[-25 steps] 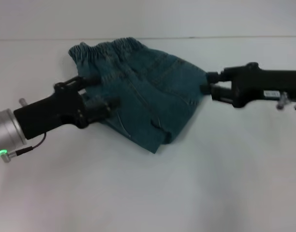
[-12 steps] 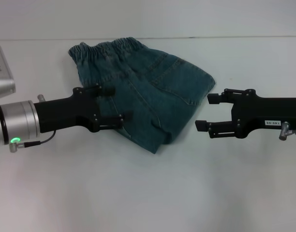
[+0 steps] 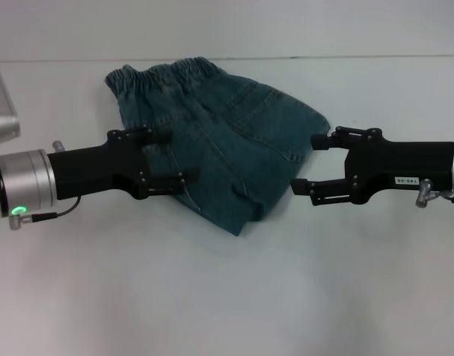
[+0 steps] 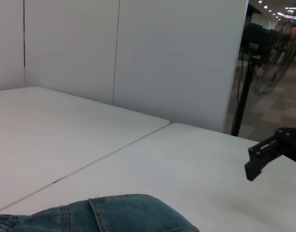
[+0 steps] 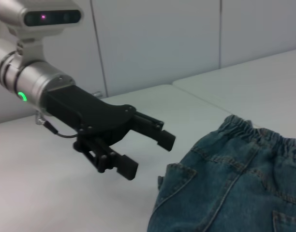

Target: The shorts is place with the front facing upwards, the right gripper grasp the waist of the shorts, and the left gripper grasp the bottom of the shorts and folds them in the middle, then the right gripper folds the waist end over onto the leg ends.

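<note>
The blue-green denim shorts [image 3: 227,133] lie folded on the white table, with the gathered waist [image 3: 168,74] at the far left. The hemmed bottom [image 3: 275,182] runs along the right edge. My left gripper [image 3: 176,157] hovers open over the left side of the shorts, holding nothing. My right gripper [image 3: 307,165] stands open just off the hem edge, one finger near the corner of the cloth. In the right wrist view the left gripper [image 5: 148,150] is open beside the shorts [image 5: 235,188]. The left wrist view catches only a strip of the shorts [image 4: 114,215] and a fingertip [image 4: 264,154] of the right gripper.
The white table [image 3: 227,297] has a seam [image 3: 323,57] running behind the shorts. A silver-grey housing [image 3: 1,104] juts in at the left edge. White wall panels [image 4: 177,58] stand beyond the table, with a black stand [image 4: 244,87] past them.
A second ago both grippers hovered at the shorts' edges. Both have since opened and come down a little. The right gripper has now edged back left toward the hem.
</note>
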`<state>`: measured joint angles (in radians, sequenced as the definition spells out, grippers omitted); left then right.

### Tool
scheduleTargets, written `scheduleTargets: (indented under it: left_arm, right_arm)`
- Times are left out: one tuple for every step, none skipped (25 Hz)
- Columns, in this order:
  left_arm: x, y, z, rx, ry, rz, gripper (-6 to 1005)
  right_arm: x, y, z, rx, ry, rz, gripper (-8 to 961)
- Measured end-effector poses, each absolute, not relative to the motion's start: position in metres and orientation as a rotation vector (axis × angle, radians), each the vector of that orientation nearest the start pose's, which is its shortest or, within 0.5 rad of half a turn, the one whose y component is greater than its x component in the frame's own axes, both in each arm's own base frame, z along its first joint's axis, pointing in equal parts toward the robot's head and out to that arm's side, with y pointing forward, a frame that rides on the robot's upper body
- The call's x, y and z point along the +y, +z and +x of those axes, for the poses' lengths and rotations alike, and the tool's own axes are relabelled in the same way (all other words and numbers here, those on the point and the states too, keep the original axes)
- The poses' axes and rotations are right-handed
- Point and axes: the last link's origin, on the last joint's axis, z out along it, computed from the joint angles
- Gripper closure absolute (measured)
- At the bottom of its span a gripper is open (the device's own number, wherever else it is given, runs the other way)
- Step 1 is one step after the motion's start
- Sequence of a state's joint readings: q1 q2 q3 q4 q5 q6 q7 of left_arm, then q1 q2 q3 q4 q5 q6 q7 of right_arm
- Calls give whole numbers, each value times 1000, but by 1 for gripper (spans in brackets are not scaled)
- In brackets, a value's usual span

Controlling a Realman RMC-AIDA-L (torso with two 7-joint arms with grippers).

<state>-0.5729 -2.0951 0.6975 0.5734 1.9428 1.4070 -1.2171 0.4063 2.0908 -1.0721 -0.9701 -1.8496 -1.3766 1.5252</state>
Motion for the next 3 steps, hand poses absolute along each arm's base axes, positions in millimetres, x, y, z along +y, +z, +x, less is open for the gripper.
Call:
scheduleTargets:
  left_arm:
    - [350, -19, -256, -479, -667, -2646, 95]
    - [350, -19, -256, -480, -663, -2649, 95]
    - [350, -20, -257, -481, -660, -2651, 95]
  right_arm:
    - [339, -1, 234, 457, 513, -2723, -1]
    - [339, -1, 235, 453, 511, -2721, -1]
    - [340, -1, 235, 450, 510, -2719, -1]
